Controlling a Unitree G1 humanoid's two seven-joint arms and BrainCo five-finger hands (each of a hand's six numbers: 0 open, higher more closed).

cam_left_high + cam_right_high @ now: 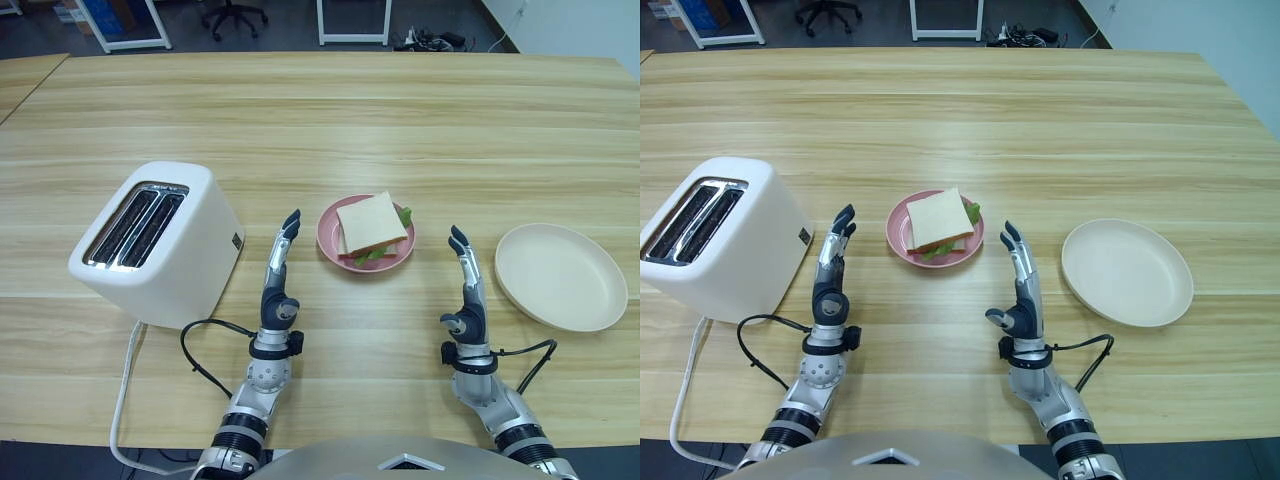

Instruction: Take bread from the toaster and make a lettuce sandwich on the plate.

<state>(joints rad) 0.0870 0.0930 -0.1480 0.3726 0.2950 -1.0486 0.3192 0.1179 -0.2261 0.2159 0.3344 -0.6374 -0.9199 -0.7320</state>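
A: Toaster (190, 250) position?
B: White, two-slot, upright, left of the pink plate (326, 232).
A: Sandwich (372, 230)?
B: Flat on the plate; white bread (368, 214) on top, lettuce (405, 215) (green) protruding at the edges.

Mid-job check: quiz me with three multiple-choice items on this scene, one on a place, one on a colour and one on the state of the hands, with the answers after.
1. Where does the cream plate lie from the pink plate? A to its left; B to its right; C stacked on it.
2. The plate holding the sandwich is: A pink; B cream; C blue.
3. The left hand and right hand are: A both shut on bread; B one open, one shut; C both open and empty.

Answers: 1 B, it sits apart on the robot's right. 2 A, the sandwich rests on the pink one. 3 C, fingers are straight, one hand on each side of the pink plate.
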